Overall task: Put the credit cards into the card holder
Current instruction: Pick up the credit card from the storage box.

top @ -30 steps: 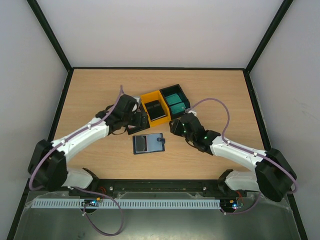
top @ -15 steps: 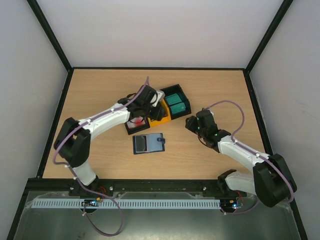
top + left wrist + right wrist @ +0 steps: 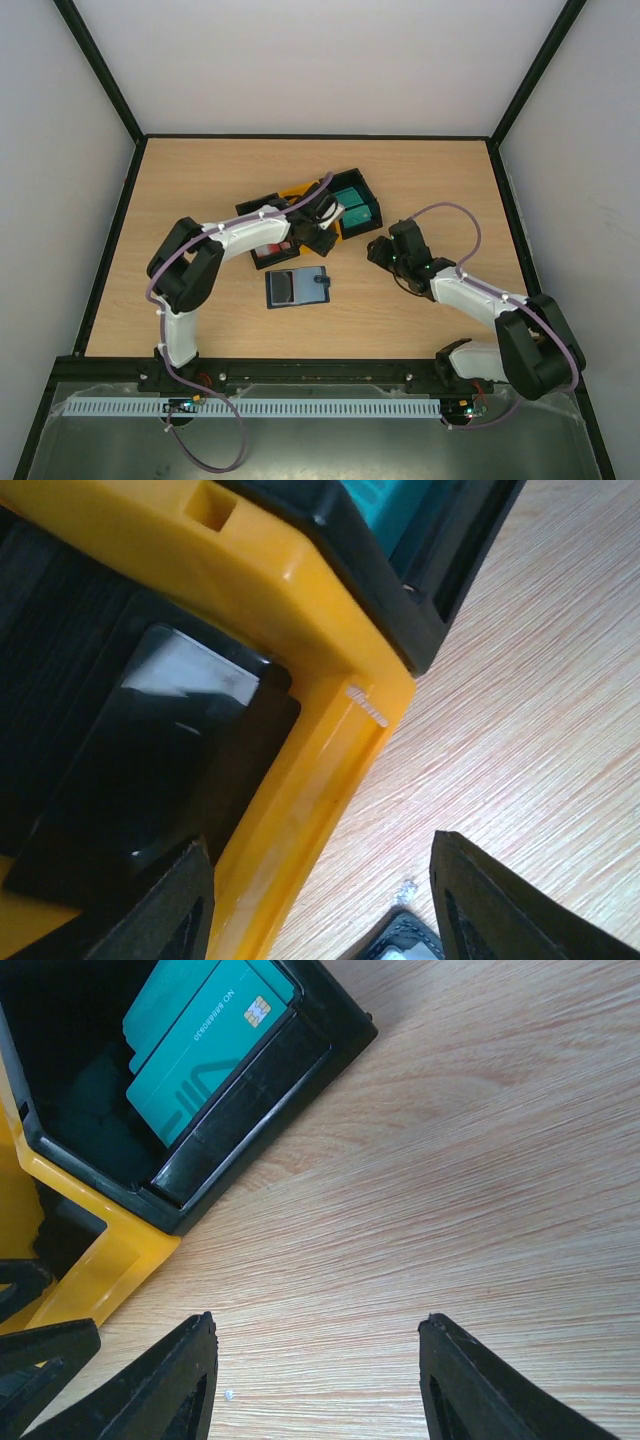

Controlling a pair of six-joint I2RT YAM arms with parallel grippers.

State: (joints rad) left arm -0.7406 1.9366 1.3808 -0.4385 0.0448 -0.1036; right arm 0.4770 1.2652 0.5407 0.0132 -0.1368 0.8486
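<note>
Reach has shifted: the left tool (image 3: 318, 905) now hangs over the yellow bin (image 3: 330, 730), narrowing but empty, above the black credit cards (image 3: 150, 770). The right tool (image 3: 315, 1380) stands wide and empty. The card holder (image 3: 298, 286) lies open on the worktop (image 3: 200, 180), unfilled.

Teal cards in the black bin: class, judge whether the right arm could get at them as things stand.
Probably yes: the right gripper hovers open beside the black bin, whose top leaves the teal cards uncovered.

From above my left arm (image 3: 250, 232) hid most of the yellow bin (image 3: 297, 192), while my wrist views cut off the teal cards (image 3: 205, 1035) and rendered a dark sliver (image 3: 400, 945) unidentifiable.
</note>
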